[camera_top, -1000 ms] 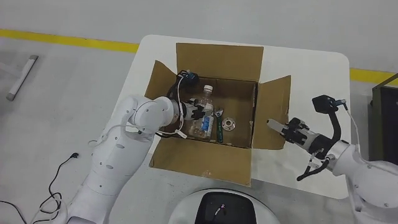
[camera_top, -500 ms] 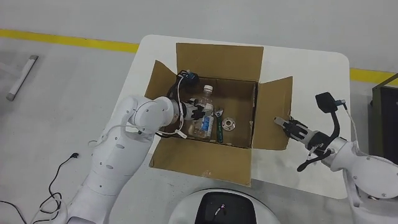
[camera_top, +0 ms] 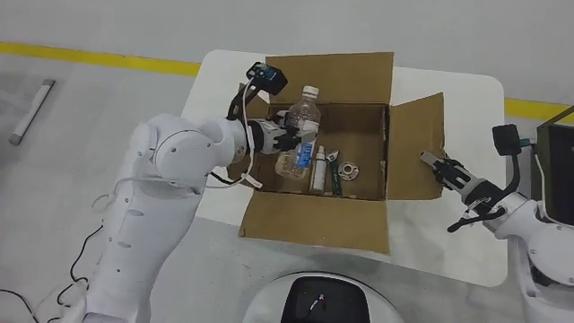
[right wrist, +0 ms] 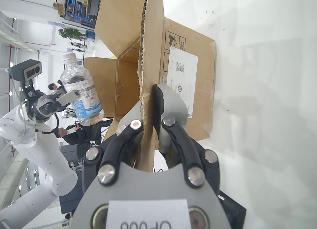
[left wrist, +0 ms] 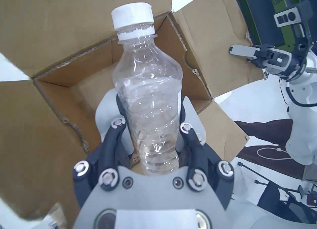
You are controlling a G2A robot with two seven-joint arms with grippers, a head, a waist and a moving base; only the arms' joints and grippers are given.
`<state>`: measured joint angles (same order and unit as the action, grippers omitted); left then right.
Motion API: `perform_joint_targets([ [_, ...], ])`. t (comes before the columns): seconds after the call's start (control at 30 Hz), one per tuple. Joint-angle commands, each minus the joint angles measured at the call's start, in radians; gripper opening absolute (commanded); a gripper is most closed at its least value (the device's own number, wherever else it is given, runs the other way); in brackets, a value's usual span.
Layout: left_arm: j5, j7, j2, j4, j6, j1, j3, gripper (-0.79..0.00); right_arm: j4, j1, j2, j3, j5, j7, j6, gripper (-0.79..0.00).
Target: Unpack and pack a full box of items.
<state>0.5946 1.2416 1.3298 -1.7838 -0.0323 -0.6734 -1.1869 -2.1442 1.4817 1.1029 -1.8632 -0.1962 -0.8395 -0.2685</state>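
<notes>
lifting the water bottle (left wrist: 146,78) out of the cardboard box (camera_top: 314,224) looks like the step in hand. the left gripper (left wrist: 149,113) has its jaws clamped around the bottle's body, cap up, above the box's opening. best to carry it over the left wall before swinging out, upright, so the smooth plastic cannot slip. the right gripper (right wrist: 148,106) has its jaws closed on the right flap (right wrist: 148,29), which should steady the box. a wrench (camera_top: 334,172) and a metal fitting (camera_top: 350,171) lie inside. the box sits on a white table (camera_top: 466,108); the grey floor beyond carries a yellow line (camera_top: 90,56).
</notes>
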Motion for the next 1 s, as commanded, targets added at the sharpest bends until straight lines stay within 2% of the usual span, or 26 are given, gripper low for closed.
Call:
perform_joint_targets([
  [0.0,0.009,0.022,-0.007,-0.03,-0.005,0.011,-0.024,-0.785,0.006,0.006,-0.002,-0.021,0.005,0.007,0.008,-0.785],
  [0.2,0.027,0.079,-0.026,-0.117,0.016,0.033,-0.105,-0.785,0.024,0.029,-0.007,-0.075,0.015,0.025,0.043,-0.785],
  [0.4,0.084,0.143,-0.046,-0.135,0.011,0.01,-0.142,-0.785,0.032,0.048,-0.015,-0.111,-0.01,0.004,0.073,-0.785],
  [0.63,0.173,0.206,-0.072,-0.141,0.033,-0.076,-0.198,-0.785,0.047,0.054,-0.023,-0.138,-0.005,-0.005,0.093,-0.785],
  [0.73,0.212,0.227,-0.085,-0.123,-0.002,-0.124,-0.227,-0.785,0.048,0.054,-0.025,-0.14,0.004,-0.006,0.1,-0.785],
  [0.77,0.258,0.243,-0.091,-0.111,-0.041,-0.145,-0.226,-0.785,0.048,0.053,-0.026,-0.14,0.008,-0.006,0.103,-0.785],
  [0.97,0.294,0.221,-0.103,-0.048,-0.108,-0.262,-0.188,-0.785,0.054,0.046,-0.031,-0.135,0.019,-0.003,0.124,-0.785],
])
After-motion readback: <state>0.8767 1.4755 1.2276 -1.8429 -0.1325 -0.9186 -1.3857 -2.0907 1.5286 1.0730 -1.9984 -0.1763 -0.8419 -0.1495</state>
